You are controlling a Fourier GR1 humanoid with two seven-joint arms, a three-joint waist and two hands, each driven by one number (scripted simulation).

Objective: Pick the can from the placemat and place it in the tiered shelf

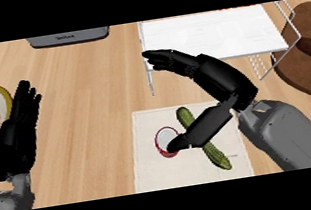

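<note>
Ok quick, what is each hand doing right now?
Left hand: open, fingers up, holding nothing, resting at the left edge.
Right hand: open, fingers straight toward the shelf, thumb down by the can on the placemat, not gripping it.

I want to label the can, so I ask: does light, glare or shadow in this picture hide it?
Head view: the light is even, with no hard shadow on the placemat; no glare on the can, only the thumb of the right hand covers its right side; the shelf top looks very pale, almost washed out.
</note>
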